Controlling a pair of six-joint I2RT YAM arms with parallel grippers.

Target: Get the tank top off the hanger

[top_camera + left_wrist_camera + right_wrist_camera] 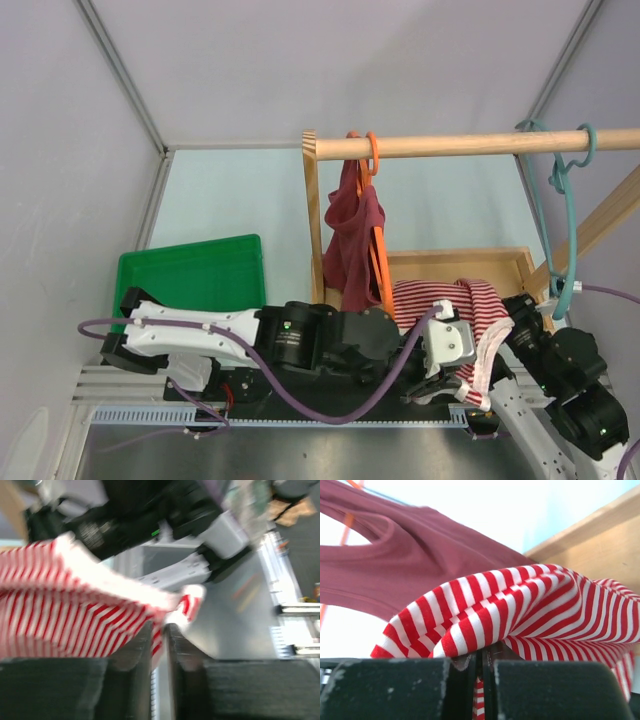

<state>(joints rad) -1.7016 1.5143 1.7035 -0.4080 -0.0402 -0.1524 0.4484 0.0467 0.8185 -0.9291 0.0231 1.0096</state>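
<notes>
A red-and-white striped tank top (450,297) lies bunched over the wooden rack base, held by my right gripper. My left gripper (432,388) is opening at its edge; in the left wrist view the striped cloth (60,615) is at the fingertips (159,642). My right gripper (517,305) is shut on the other side; the striped cloth (530,610) drapes over its fingers (481,680). An empty teal hanger (570,200) hangs on the wooden rod (470,145) at the right. A maroon tank top (350,240) hangs on an orange hanger (380,255).
A green bin (190,275) sits at the left. The wooden rack has an upright post (312,220), a slanted brace (600,225) and a tray-like base (500,262). The maroon top (395,565) hangs close behind the striped one.
</notes>
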